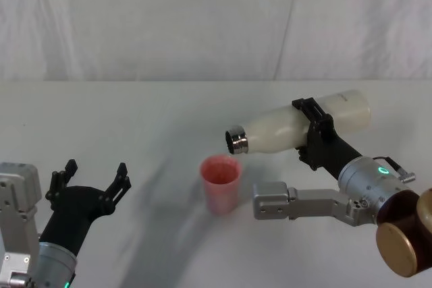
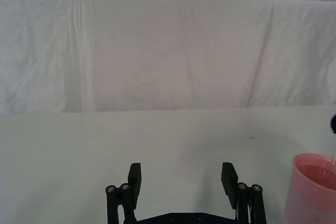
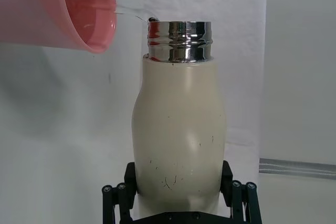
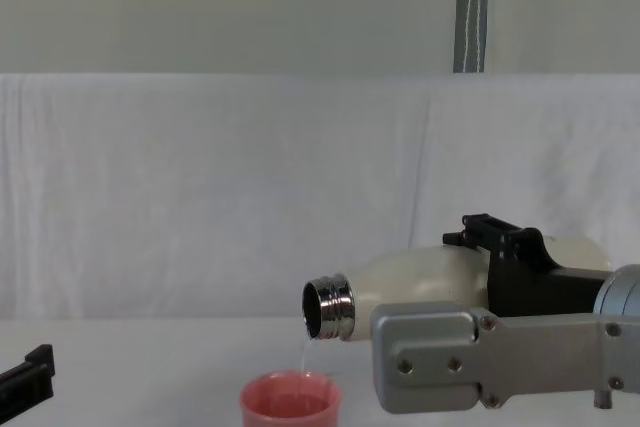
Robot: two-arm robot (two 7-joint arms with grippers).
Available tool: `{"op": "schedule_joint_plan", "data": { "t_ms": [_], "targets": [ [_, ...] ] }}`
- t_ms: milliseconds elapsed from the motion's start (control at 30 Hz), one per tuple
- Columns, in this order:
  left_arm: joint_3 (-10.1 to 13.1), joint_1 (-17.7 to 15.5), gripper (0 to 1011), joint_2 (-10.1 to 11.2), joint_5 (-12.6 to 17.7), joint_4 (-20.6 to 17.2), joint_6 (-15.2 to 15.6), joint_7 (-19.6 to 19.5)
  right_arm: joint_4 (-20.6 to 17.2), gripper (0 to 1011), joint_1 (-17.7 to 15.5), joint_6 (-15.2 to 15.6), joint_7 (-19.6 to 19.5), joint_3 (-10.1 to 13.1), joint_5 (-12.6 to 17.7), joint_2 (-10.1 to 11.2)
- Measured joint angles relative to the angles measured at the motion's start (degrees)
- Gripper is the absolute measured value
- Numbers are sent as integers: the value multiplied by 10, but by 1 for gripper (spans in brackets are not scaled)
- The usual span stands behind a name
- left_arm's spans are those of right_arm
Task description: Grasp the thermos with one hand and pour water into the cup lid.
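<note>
the right tool pinches the cream thermos lying nearly level, steel neck tipped left over the pink cup. thin water falls. the left tool is spread near the counter's left edge.

The head view looks down on the bench; the chest view looks level across it. Each wrist view faces forward past its claw. All share the cup lid.

Tipped cream thermos trickles water (thin stream) into pink cup lid.
</note>
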Motion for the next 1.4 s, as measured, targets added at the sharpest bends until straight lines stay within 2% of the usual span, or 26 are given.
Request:
{"op": "schedule_joint_plan", "data": {
  "t_ms": [1400],
  "targets": [
    [0,0,1001,0,0,0,0,0,3,950,1,-1,-6,1,4,-3]
  ]
}}
